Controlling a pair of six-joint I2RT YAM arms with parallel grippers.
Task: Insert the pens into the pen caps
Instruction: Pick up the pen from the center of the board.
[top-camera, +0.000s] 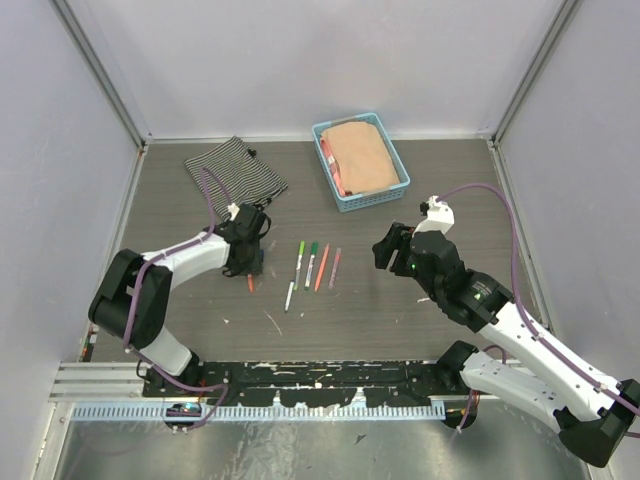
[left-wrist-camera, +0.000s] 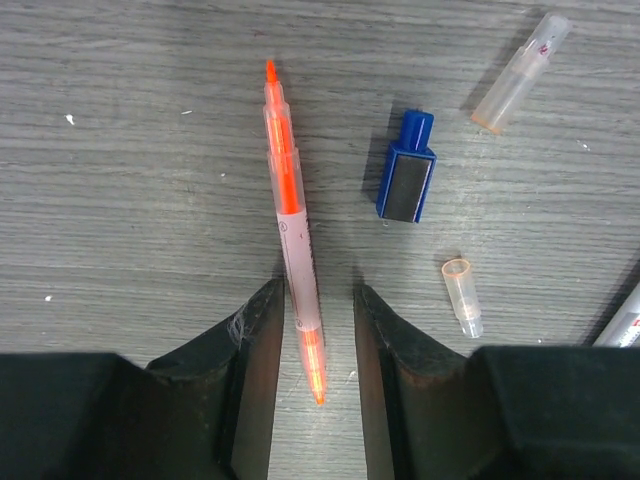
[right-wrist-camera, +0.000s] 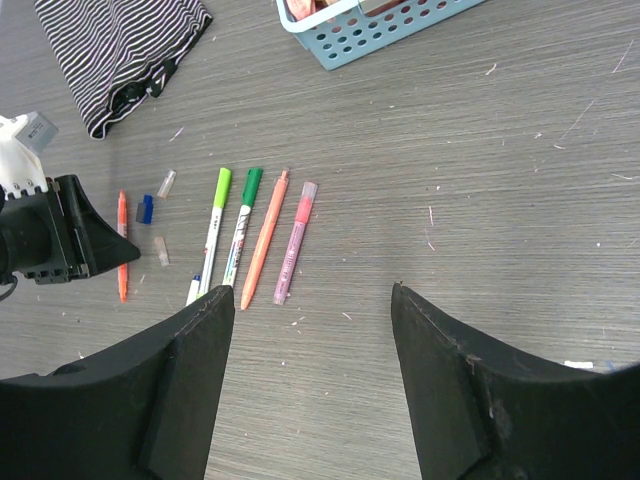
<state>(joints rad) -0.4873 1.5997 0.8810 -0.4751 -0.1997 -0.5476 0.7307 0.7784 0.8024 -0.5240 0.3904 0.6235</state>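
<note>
I have the left gripper (left-wrist-camera: 318, 292) straddling the orange pen (left-wrist-camera: 297, 240), which lies flat on the table (left-wrist-camera: 120, 200). The jaws are parted, with one finger nearly against the barrel and a gap showing at the other. I want the pinch square across the barrel, low down, leaving the pointed far end free for a cap. The blue cap (left-wrist-camera: 406, 180) and a clear cap (left-wrist-camera: 462, 296) lie just beside the pen, not touching it. The right gripper (right-wrist-camera: 312, 292) hangs spread and empty near the row of four pens (right-wrist-camera: 262, 240).

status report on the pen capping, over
Left gripper open, straddling orange pen. Right gripper open, holding nothing. Blue cap and clear cap lie beside pen, outside the jaws.
</note>
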